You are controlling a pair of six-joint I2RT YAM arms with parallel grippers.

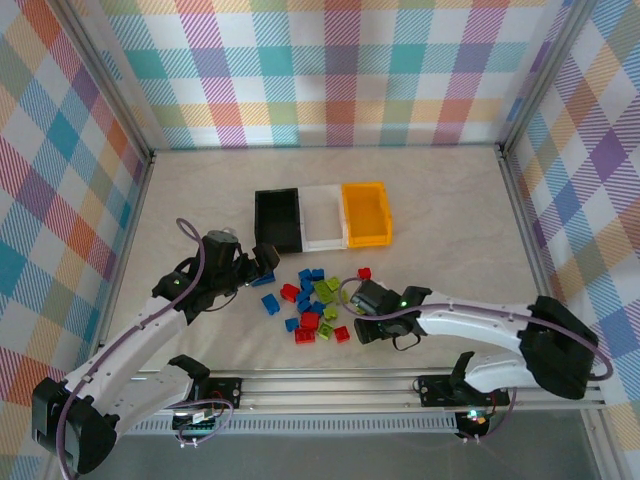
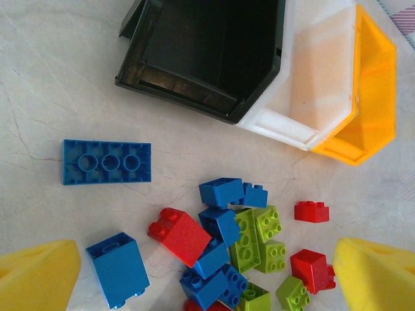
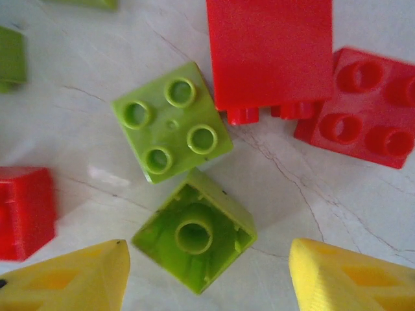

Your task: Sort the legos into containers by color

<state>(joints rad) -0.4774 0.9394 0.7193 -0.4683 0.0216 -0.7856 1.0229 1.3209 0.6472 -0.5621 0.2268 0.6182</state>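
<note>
Right gripper unclenched astride an upturned lime lego — hollow underside, one central tube

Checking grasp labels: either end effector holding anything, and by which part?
Nothing held. Left end effector open above the legos; right end effector straddles an upturned lime lego, unclamped.

- The walls are covered in a pastel plaid of pink, teal, yellow and purple.
- The table is veined like pale beige marble.
- A black bin, a white bin and an orange-yellow bin are seen.
- The legos are coloured blue, red and lime green.
- The fingers of the left gripper and the right gripper are coloured yellow.
</note>
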